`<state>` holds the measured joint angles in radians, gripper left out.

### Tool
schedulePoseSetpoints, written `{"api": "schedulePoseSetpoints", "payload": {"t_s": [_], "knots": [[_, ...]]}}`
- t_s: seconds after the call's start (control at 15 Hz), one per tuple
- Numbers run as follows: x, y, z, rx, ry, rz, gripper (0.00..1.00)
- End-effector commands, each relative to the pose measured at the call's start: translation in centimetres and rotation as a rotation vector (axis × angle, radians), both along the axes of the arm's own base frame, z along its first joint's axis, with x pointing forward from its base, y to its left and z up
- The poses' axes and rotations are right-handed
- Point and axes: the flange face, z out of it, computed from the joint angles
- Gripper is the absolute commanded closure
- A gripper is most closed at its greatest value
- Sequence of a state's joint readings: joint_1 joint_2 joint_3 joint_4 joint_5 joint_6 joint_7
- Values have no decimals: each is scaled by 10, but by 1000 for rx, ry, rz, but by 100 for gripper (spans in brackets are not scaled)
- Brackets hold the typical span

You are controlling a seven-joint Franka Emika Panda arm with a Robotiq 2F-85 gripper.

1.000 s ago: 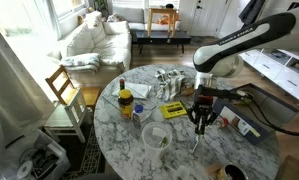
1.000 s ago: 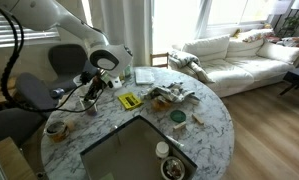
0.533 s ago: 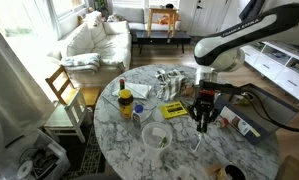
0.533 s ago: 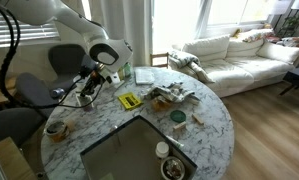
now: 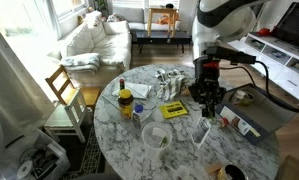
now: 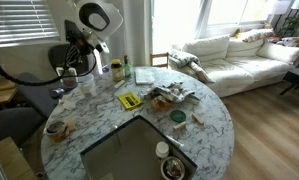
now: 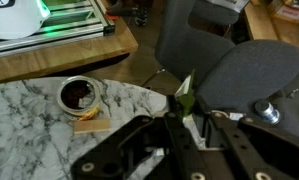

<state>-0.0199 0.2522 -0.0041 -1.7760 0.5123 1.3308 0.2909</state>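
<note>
Jaws first: they're closed on something. The wrist view is blurry, and the gripper (image 7: 186, 120) is just a dark mass along the bottom. A small greenish bit (image 7: 186, 92) sits right at the tips, and it's pinched there. One exterior view shows that bit too.

Just below and to one side of the jaws, the wrist view catches the curved edge of the marble table (image 7: 29, 105). An open tin (image 7: 79, 93) stands there with a little tan block (image 7: 91, 124) right beside it. Past the tips there's a grey office chair (image 7: 224, 60), and further back a wooden desk (image 7: 59, 50).

In an exterior view the gripper (image 5: 207, 100) hangs clear above the round tabletop (image 5: 119, 145). A white scrap (image 5: 201, 132) hangs from its tips, with a yellow packet (image 5: 174, 110) near that. A bowl (image 5: 156, 137) and a yellow-lidded jar (image 5: 125, 100) sit further out.

The room looks like a living room, with a white sofa (image 5: 94, 40) by the windows. That same view shows the wooden chair (image 5: 64, 90). In an exterior view from the opposite side you get the wood floor (image 6: 269, 120) and the office chair (image 6: 34, 95) behind the arm.
</note>
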Motion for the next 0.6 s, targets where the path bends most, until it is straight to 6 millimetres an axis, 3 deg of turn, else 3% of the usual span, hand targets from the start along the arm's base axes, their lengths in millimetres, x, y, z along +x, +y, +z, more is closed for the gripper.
{"api": "schedulePoseSetpoints", "payload": {"t_s": [0.0,0.2,0.53], "knots": [[19,33,22,83,-86,86,95],[36,51,22,165,-147,117,95],[63,61,5,251,-235,146,95]]}}
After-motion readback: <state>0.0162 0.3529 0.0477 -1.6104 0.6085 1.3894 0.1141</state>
